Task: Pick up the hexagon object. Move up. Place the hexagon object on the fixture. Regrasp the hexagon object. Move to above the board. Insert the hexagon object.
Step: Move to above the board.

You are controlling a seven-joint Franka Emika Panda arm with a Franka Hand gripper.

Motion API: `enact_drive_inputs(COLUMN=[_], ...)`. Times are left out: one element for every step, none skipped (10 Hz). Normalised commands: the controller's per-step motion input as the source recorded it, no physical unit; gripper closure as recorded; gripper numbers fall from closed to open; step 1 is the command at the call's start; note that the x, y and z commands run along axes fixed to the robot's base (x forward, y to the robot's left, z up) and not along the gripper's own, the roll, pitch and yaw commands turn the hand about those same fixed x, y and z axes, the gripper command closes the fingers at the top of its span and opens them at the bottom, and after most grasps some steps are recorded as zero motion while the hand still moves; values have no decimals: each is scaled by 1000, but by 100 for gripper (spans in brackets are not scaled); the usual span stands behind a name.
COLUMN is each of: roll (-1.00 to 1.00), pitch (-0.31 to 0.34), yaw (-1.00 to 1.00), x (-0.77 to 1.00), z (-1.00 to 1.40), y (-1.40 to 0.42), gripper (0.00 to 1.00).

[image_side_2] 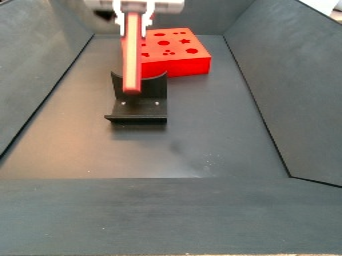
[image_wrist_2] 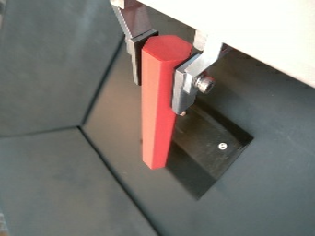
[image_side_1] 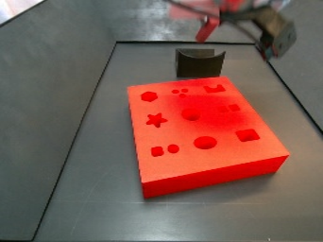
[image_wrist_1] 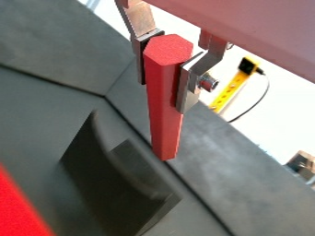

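Observation:
The hexagon object [image_wrist_1: 164, 101] is a long red peg held at a slant, with my gripper [image_wrist_1: 163, 81] shut on its upper end in both wrist views; its hexagonal top face shows between the silver fingers [image_wrist_2: 183, 88]. In a side view the peg [image_side_2: 131, 55] hangs from the gripper [image_side_2: 134, 12], its lower end just over the dark fixture [image_side_2: 138, 103]. Whether it touches the fixture I cannot tell. The fixture [image_wrist_1: 117, 171] lies below the peg tip. The red board [image_side_1: 202, 132] with its shaped holes lies near the fixture [image_side_1: 198, 62]. The gripper [image_side_1: 229, 14] is blurred there.
Dark sloping bin walls [image_side_2: 47, 90] enclose the grey floor on all sides. A yellow strip [image_wrist_1: 237, 85] lies outside the bin. The fixture's base plate [image_wrist_2: 212, 152] has a screw in it. The board's edge [image_wrist_1: 18, 207] shows in a wrist view.

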Motion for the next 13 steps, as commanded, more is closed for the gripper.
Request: enact_drive_inputs(roll=[-53,-44,-54,-63,-66,-61,-50,-35,-27,-16,-12,-1000,-1000], pitch=[-30,73,147,195,222,266,272,252,244,224,211,139,130], yaw=[-420,-353,-268,-199,-154,-48,-10,64,106,145,161,29,31], x=[-73,-75,-83,-88,-88,-79,-70,-35,-11,17,22,-672,-672], z=[1000,1000,1000,1000,1000,1000,909,672,497,269,153,166,181], y=[10,17,19,21,20,15,11,-3,-9,-18,-23,-1000,-1000], gripper=[100,100,100,100,100,100,100,100,100,100,100,100,100])
